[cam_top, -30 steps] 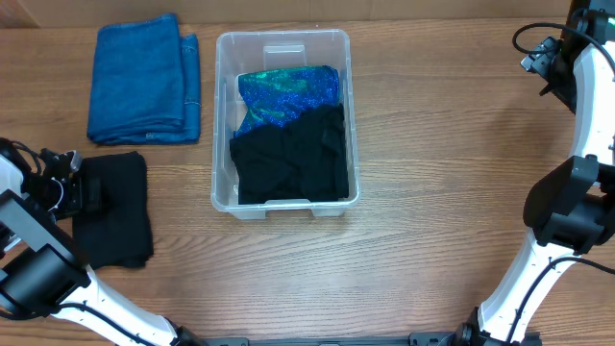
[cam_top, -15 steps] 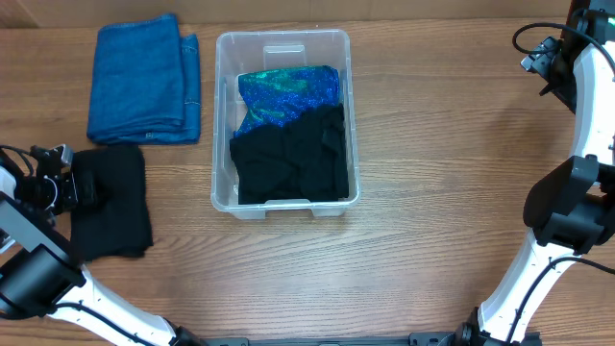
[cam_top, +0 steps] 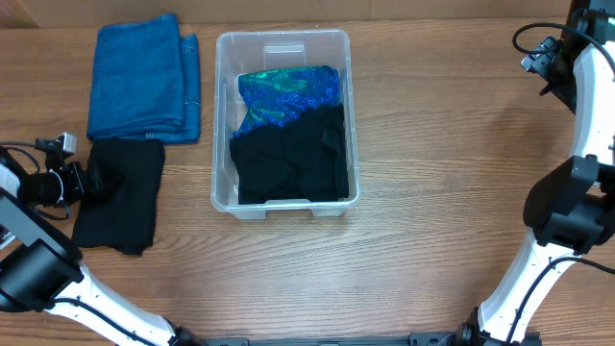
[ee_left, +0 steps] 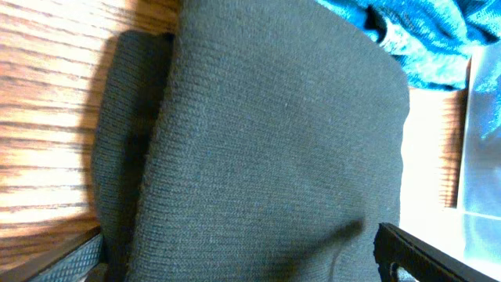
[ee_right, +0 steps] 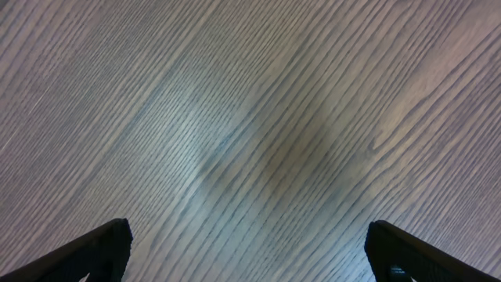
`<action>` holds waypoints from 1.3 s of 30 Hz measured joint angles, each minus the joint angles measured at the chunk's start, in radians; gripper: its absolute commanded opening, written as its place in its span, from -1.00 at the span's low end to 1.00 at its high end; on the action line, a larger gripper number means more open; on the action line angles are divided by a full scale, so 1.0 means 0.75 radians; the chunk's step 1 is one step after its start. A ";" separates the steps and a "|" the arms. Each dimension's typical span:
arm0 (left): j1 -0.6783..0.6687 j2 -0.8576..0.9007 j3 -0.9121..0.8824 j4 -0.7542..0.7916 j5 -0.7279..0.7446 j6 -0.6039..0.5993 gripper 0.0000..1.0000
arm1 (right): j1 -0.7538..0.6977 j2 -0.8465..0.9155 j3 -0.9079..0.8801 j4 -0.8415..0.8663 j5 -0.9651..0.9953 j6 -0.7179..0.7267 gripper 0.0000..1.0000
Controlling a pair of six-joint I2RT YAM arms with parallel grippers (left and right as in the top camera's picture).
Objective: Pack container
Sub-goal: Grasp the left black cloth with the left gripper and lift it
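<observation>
While left gripper (ee_left: 239, 254) and right gripper (ee_right: 250, 251) both agape, container (cam_top: 283, 36) with black cloth (cam_top: 288, 165) and glittery blue cloth (cam_top: 288, 94) inside.

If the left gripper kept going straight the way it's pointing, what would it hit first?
The black cloth, directly ahead of the open left gripper and filling its wrist view. They may already touch, I can't tell. The container lies beyond.
</observation>
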 measured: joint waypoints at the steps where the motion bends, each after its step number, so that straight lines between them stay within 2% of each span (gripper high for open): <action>1: -0.003 0.000 0.004 -0.014 -0.020 0.002 1.00 | 0.000 0.000 0.000 0.001 0.000 0.000 1.00; 10: -0.018 -0.013 0.028 -0.141 -0.207 0.070 1.00 | 0.000 0.000 0.000 0.001 0.000 0.001 1.00; 24: -0.017 -0.021 0.006 -0.140 -0.185 0.104 1.00 | 0.000 0.000 0.000 0.001 -0.001 0.000 1.00; 25: -0.016 -0.022 0.006 -0.140 -0.185 0.104 0.93 | 0.000 0.000 0.000 0.001 0.000 0.001 1.00; 26: -0.014 -0.021 0.006 -0.140 -0.181 0.104 0.70 | 0.000 0.000 0.000 0.001 0.000 0.000 1.00; 27: -0.012 -0.022 0.005 -0.138 -0.180 0.105 0.55 | 0.000 0.000 0.000 0.000 0.000 0.000 1.00; 28: -0.010 -0.021 0.003 -0.133 -0.179 0.102 0.30 | 0.000 0.000 0.000 0.002 0.000 0.001 1.00; 30: -0.010 -0.017 -0.012 -0.136 -0.170 0.099 -0.03 | 0.000 0.000 0.000 0.001 0.001 0.001 1.00; 31: -0.011 -0.013 -0.019 -0.139 -0.167 0.098 -0.14 | 0.000 0.000 0.000 0.001 0.000 0.001 1.00; 33: -0.012 0.002 -0.031 -0.145 -0.144 0.095 -0.12 | 0.000 0.000 0.000 0.001 0.000 0.001 1.00; 34: -0.012 0.004 -0.031 -0.145 -0.139 0.097 -0.24 | 0.000 0.000 0.000 0.001 0.000 0.000 1.00; 36: -0.011 0.004 -0.031 -0.145 -0.135 0.097 -0.92 | 0.000 0.000 0.000 0.001 0.000 0.001 1.00; 39: -0.009 0.002 -0.030 -0.150 -0.124 0.090 -0.92 | 0.000 0.000 0.000 0.000 -0.001 0.000 1.00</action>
